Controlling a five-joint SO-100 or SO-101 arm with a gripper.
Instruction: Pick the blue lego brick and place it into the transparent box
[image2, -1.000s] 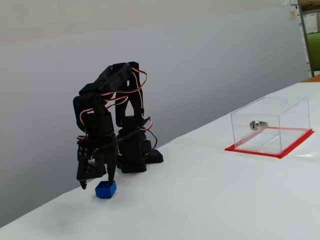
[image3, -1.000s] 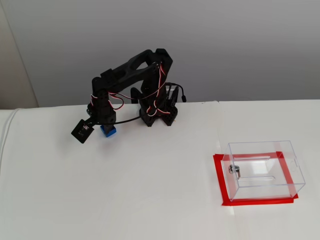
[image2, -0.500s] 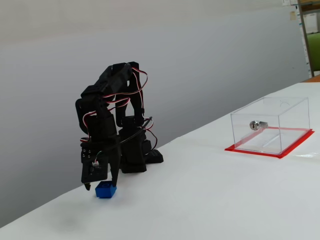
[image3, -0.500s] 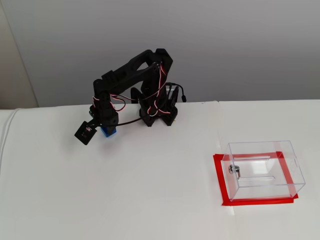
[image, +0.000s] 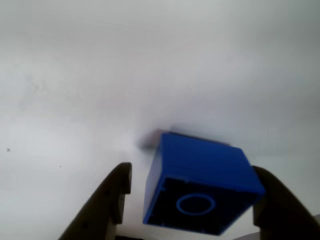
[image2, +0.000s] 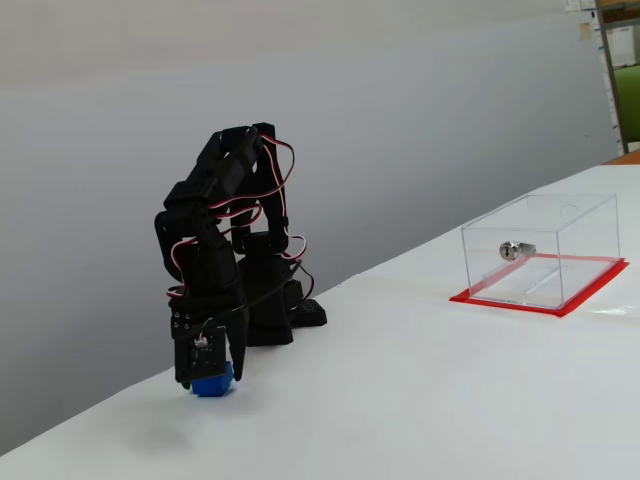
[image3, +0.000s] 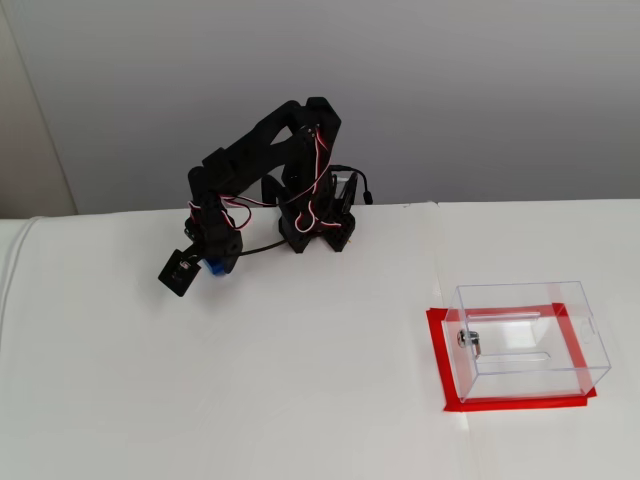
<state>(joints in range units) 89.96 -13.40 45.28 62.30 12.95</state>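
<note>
While arm bends down, fingers (image: 112, 200) flank blue lego brick (image: 200, 185).

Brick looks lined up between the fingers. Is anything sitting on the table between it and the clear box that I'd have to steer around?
No. Nothing visible stands on the white table between the blue lego brick at the gripper and the transparent box.
</note>
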